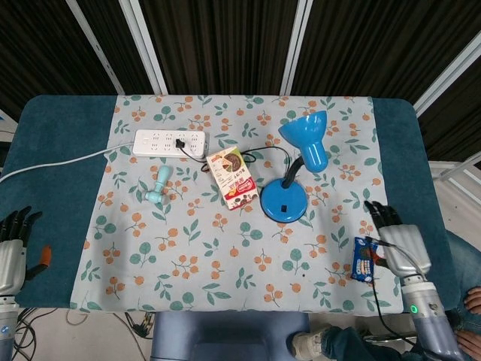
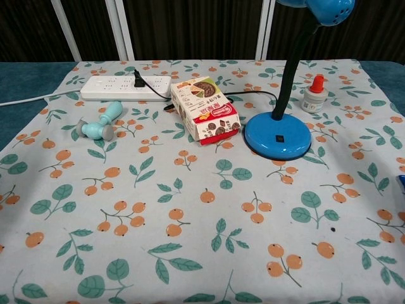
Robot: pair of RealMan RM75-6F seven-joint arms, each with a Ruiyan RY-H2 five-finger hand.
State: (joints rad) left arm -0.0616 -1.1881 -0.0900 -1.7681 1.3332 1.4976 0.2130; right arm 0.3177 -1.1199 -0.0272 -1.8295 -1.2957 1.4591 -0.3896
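Observation:
In the head view my right hand (image 1: 398, 242) lies over the teal table edge at the right front, fingers stretched out and holding nothing. A small blue packet (image 1: 364, 259) lies just left of it, by the thumb. My left hand (image 1: 11, 242) rests at the far left edge, fingers apart and empty. Neither hand shows in the chest view. A blue desk lamp stands on its round base (image 1: 283, 201) (image 2: 278, 135), its shade (image 1: 308, 139) tilted up. Its black cord runs to a white power strip (image 1: 170, 142) (image 2: 123, 88).
A snack box (image 1: 233, 177) (image 2: 205, 109) lies left of the lamp base. A pale teal handheld object (image 1: 159, 184) (image 2: 101, 123) lies below the power strip. A small white bottle with a red cap (image 2: 314, 93) stands right of the lamp. A floral cloth (image 1: 225, 248) covers the table.

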